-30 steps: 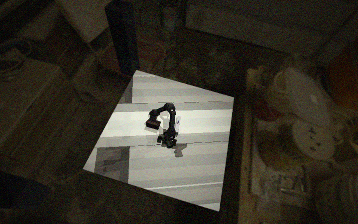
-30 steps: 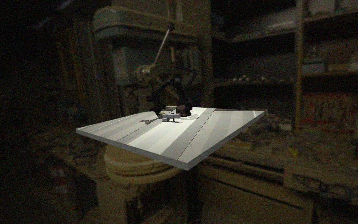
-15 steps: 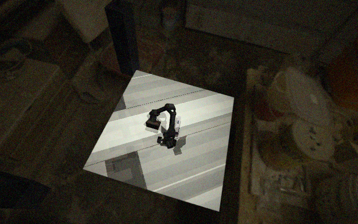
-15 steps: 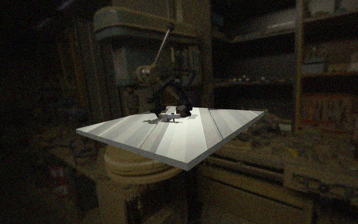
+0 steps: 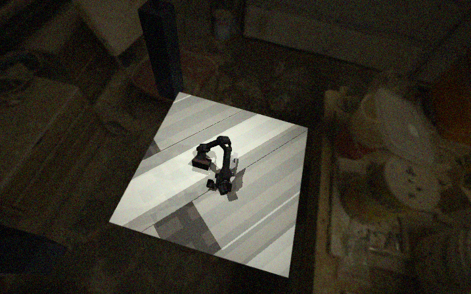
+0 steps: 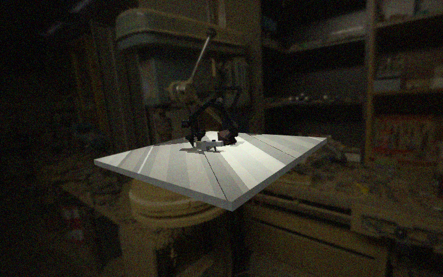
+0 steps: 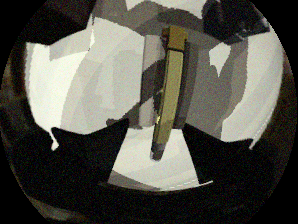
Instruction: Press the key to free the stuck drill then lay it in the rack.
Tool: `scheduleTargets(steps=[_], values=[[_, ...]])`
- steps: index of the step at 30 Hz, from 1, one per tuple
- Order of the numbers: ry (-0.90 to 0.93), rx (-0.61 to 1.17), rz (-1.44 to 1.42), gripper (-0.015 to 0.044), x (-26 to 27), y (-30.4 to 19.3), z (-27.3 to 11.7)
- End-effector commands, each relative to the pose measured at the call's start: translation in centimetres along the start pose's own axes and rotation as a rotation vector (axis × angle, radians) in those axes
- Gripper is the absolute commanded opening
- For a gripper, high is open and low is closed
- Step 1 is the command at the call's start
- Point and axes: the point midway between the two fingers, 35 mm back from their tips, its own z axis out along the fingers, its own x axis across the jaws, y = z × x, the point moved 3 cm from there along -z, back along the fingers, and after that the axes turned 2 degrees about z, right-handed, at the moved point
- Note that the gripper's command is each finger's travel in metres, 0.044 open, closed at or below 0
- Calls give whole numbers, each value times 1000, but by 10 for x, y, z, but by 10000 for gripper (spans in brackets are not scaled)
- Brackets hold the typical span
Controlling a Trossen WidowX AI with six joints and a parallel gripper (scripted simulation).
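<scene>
My gripper (image 5: 224, 188) (image 6: 193, 140) (image 7: 156, 123) is open, its black fingers spread in the wrist view. A long yellow-brown bar with a square head and a dark tip, which looks like the key (image 7: 171, 82), lies lengthwise in the space between the fingers, not gripped. A pale grey piece (image 5: 235, 160) (image 6: 213, 143), perhaps the rack, stands low beside the arm. A small dark block (image 5: 210, 183) (image 7: 237, 20), the arm's own base, sits left of the gripper in the top view. I cannot make out the drill.
The arm's dark base (image 5: 201, 163) (image 6: 229, 136) stands behind the gripper. The striped table top (image 5: 266, 204) (image 6: 181, 168) has free edges all round. Shadows of the arm and gripper cross it, and the dim light hides small details.
</scene>
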Motion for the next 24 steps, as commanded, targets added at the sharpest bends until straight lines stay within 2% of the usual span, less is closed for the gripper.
scheduleTargets(steps=[1,24], values=[[-2,-2,1,440,0,0,-8],[-4,-4,6,440,1,-1,-80]])
